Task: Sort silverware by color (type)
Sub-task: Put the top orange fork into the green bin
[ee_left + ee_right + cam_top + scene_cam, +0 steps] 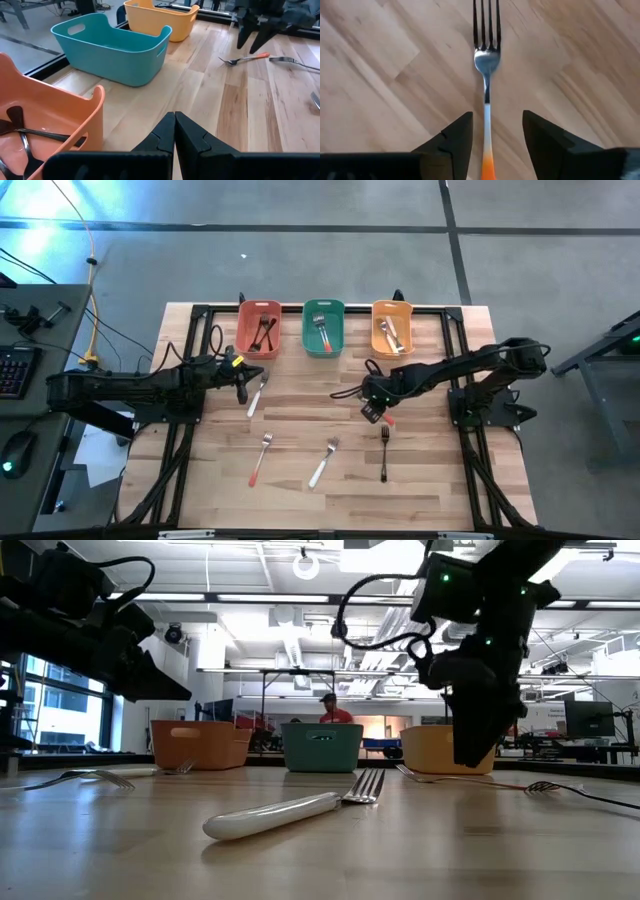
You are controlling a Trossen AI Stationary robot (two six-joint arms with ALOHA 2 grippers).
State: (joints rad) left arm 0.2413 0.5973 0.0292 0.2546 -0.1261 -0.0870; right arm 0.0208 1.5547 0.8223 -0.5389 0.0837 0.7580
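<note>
bins: red (259,328) | green (323,326) | orange (392,327) | table: pale wood (430,480)

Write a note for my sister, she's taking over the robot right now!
Right gripper: open, astride the orange-handled fork lying on the table.
Left gripper: shut, empty, beside the red bin.
Done: silverware already lies in the red, green bin and orange bin.
Left: that fork, plus four more pieces loose on the table, including the white-handled fork.
</note>
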